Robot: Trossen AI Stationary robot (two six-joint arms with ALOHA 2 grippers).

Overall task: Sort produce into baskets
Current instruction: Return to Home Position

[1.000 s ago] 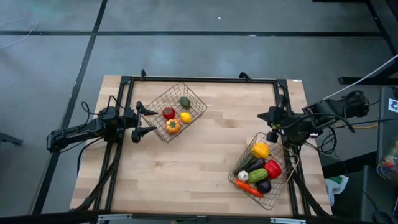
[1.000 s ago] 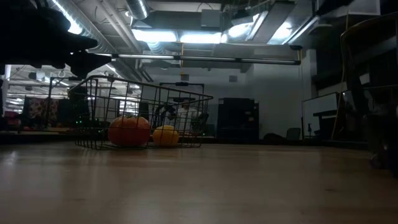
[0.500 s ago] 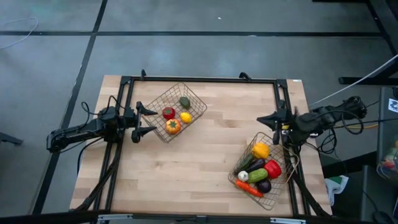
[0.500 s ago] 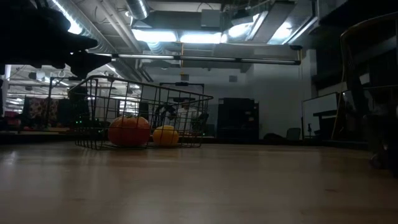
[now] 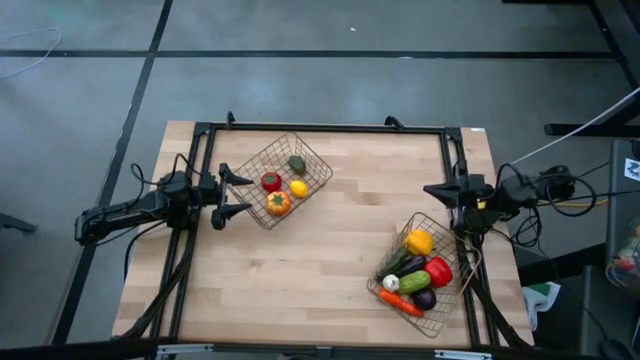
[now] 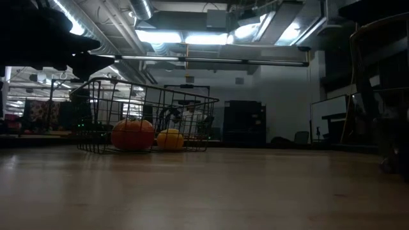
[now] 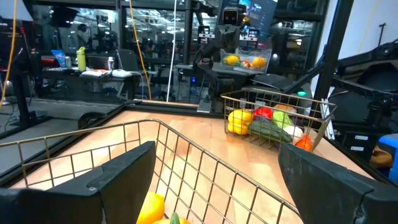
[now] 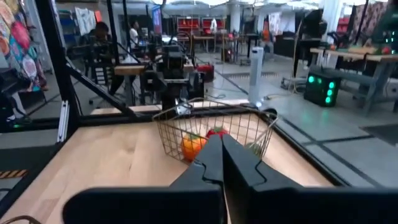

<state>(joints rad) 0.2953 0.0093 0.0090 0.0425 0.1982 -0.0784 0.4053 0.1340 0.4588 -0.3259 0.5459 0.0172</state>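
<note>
The left gripper (image 5: 236, 195) is held over the table (image 5: 330, 250) near its left edge, just beside the left basket (image 5: 318, 172). Its fingers are spread wide with nothing between them. In the left wrist view, the basket's wire rim is seen through the gap.

The left basket is set askew toward the far left corner of the table. Four pieces are seen in it:
- an orange pepper (image 5: 278, 203)
- a lemon (image 5: 298, 188)
- a red piece (image 5: 271, 181)
- a dark green piece (image 5: 296, 163)

In the low view, the orange pepper and the lemon are seen side by side on the basket's floor, close together.

The right gripper (image 5: 434, 189) is held near the right edge of the table, just beyond the far end of the right basket (image 5: 447, 320). Its fingers are pressed together, as shown in the right wrist view, and nothing is pinched between them.

The right basket is set askew by the near right corner. The produce in it is packed close, with pieces touching:
- a yellow pepper (image 5: 419, 241) at the end nearest the gripper
- a red pepper (image 5: 438, 270)
- a pale green piece (image 5: 414, 282)
- a dark cucumber (image 5: 399, 262)
- a white garlic (image 5: 391, 283)
- a dark purple piece (image 5: 424, 298)
- a carrot (image 5: 402, 303) along the end nearest the table's near edge

The two baskets are well apart, with bare wood between them.
</note>
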